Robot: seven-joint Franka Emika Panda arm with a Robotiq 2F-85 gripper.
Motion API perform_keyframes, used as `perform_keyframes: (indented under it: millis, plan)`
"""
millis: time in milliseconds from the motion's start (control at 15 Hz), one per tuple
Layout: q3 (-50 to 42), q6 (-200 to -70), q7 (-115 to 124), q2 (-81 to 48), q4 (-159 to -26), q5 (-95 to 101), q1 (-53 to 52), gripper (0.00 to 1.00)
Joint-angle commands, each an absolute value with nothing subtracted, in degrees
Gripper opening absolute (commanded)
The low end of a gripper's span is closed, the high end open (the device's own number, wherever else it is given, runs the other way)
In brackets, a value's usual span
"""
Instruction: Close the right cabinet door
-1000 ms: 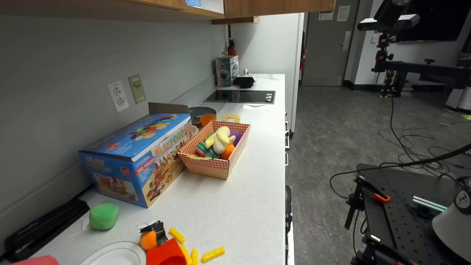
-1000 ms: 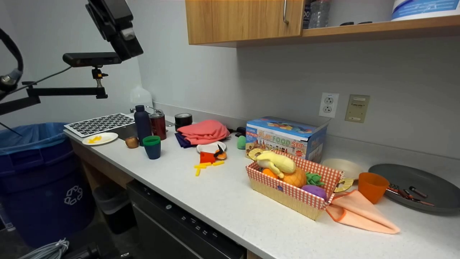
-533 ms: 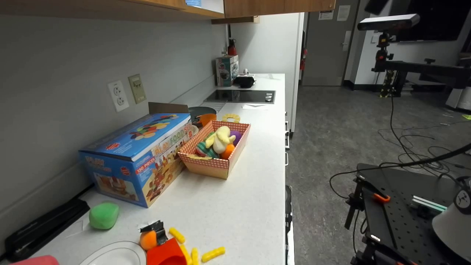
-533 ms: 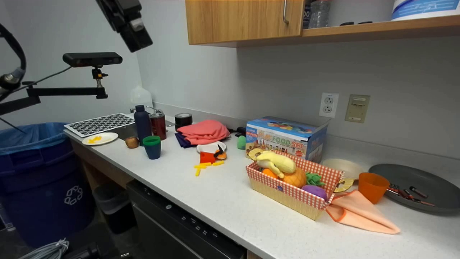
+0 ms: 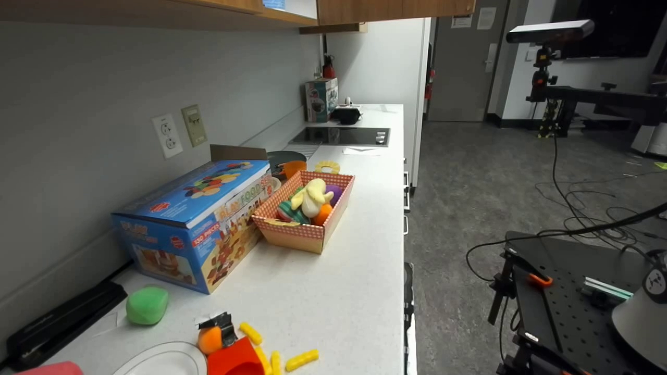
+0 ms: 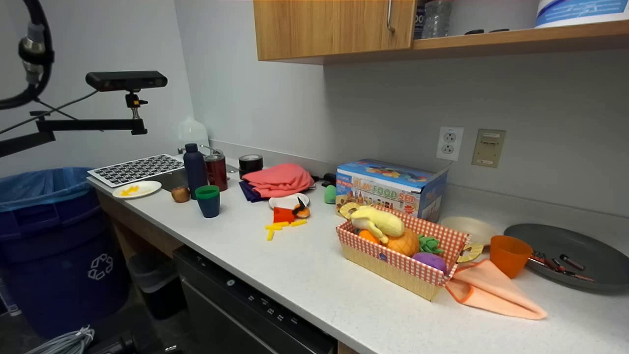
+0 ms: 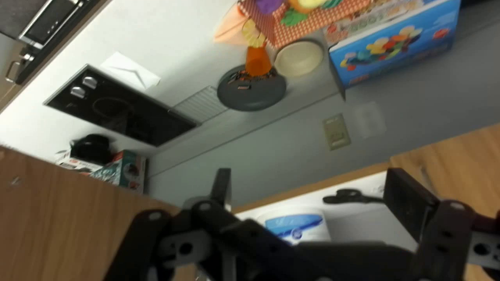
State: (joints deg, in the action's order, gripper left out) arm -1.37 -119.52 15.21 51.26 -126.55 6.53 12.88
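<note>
Right cabinet door (image 7: pixel 66 222) beside claw (image 7: pixel 309 185)

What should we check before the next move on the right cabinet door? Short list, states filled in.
1. Right cabinet door shut: not ok; it stands open, leaving the shelf and the tub on it exposed.
2. Gripper empty: ok; jaws apart, nothing held.
3. Gripper clear of the door: cannot tell; they overlap in the wrist view, so any gap is unclear.
4. Door's path clear: cannot tell; no view shows the whole swing.
5. Left cabinet door shut: ok; it looks flush.
6. Gripper visible from outside: not ok; out of frame in both exterior views.
</note>
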Motion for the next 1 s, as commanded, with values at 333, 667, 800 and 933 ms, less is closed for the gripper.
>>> perform_keyframes:
  millis: [333,667,800,933]
  plan:
    - [-5.6,-127.4,19.0,45.3,-118.9,15.8,25.7,1.0]
    - [-7.3,-131.8,20.0,46.2,-119.5,16.6,28.6,1.0]
    - [-7.4,-132.6,20.3,46.4,-119.5,16.7,29.4,1.0]
    - [-7.3,-132.6,20.5,46.4,-119.5,16.7,29.4,1.0]
